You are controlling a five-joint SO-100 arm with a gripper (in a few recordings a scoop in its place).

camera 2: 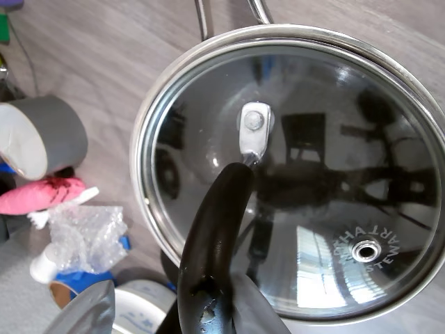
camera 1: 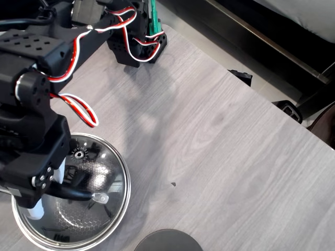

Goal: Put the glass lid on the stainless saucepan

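Observation:
The glass lid (camera 1: 99,172) (camera 2: 327,160) lies flat on the stainless saucepan (camera 1: 65,242) (camera 2: 147,132) at the bottom left of the overhead view, its steel rim lining up with the pan's rim. The honeycomb interior shows through the glass. The pan's thin steel handle (camera 2: 229,14) points toward the top of the wrist view. My gripper (camera 1: 47,193) (camera 2: 174,296) is right over the lid with the black arched lid handle (camera 2: 212,223) between its fingers. The right finger (camera 2: 254,309) is against the handle, while the left finger (camera 2: 87,313) stands apart from it, so the gripper is open.
A dark grey disc (camera 1: 167,241) lies at the bottom edge, right of the pan. Left of the pan, the wrist view shows a grey tape roll (camera 2: 42,132), a pink thing (camera 2: 38,195), crumpled plastic (camera 2: 83,233) and blue tape (camera 2: 76,282). The arm's base (camera 1: 136,39) stands at the top.

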